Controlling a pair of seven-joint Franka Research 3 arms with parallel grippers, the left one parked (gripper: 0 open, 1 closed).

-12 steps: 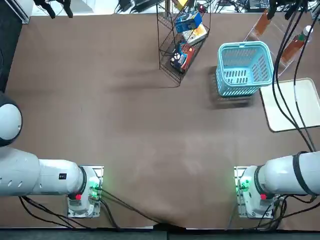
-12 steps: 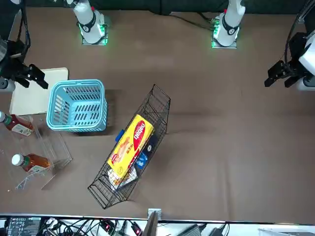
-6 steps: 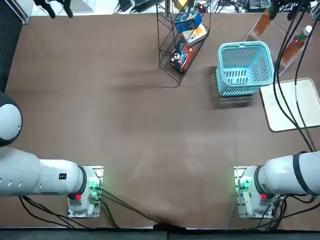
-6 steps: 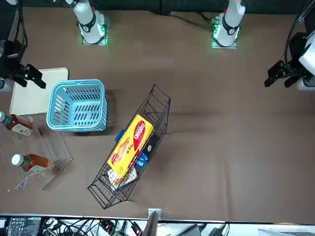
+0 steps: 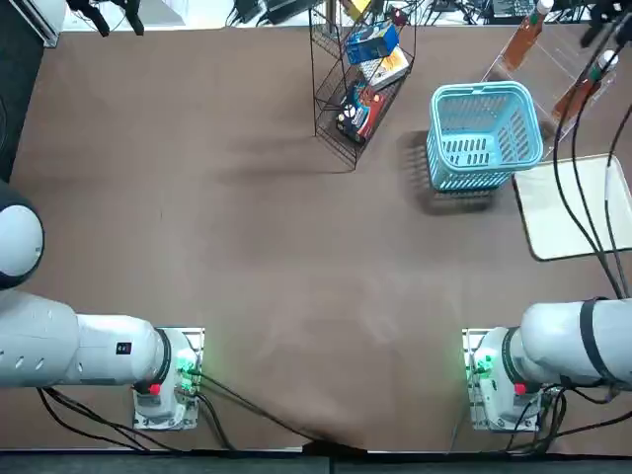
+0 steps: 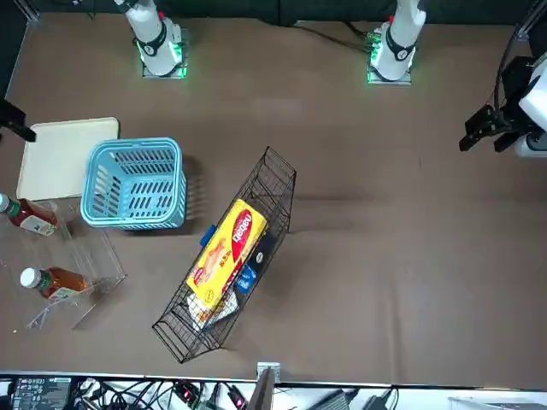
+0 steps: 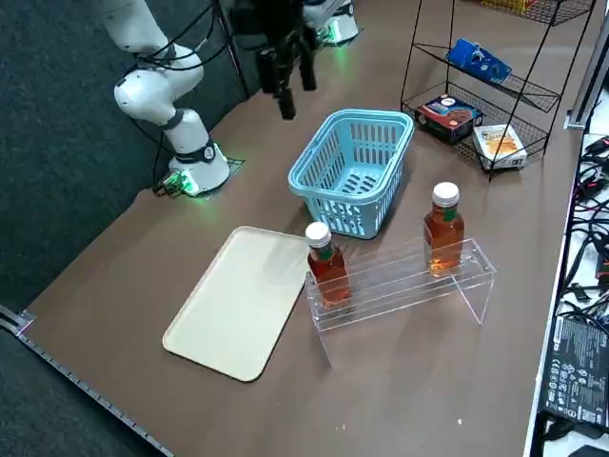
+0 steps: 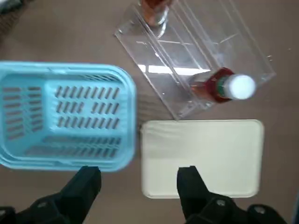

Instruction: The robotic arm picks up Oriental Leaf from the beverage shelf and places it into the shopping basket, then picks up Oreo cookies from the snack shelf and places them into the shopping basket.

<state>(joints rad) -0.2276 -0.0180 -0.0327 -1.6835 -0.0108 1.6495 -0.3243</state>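
Two bottles of Oriental Leaf (image 7: 328, 271) are in my view, amber tea under white caps, both standing in the one clear acrylic beverage shelf (image 7: 390, 283), spaced apart along it. I have one light-blue shopping basket (image 5: 484, 136) on the table (image 5: 257, 227), between the beverage shelf and the single black wire rack (image 6: 278, 184). I count four packs in that rack: one yellow pack (image 6: 226, 254) on the top tier, one bright blue pack of Oreo cookies (image 7: 481, 61) on the middle tier, and two boxes on the lowest, one dark blue and red (image 7: 449, 118), one white and orange (image 7: 500, 146). One cream tray (image 7: 240, 303) with rounded corners lies flat near the basket, beside the beverage shelf.

My one right tool (image 8: 139, 175) hangs in the air over the table, its two dark fingers wide apart; from the wrist I see the basket and the tray ahead of it.

The table is a plain brown, faintly glossy surface, with soft shadows by the basket. Two arm bases show green lights at one edge. Along the opposite edge I see black cables (image 6: 128, 395) and electronics on a white surface, and the floor (image 7: 57, 190) is dark grey.
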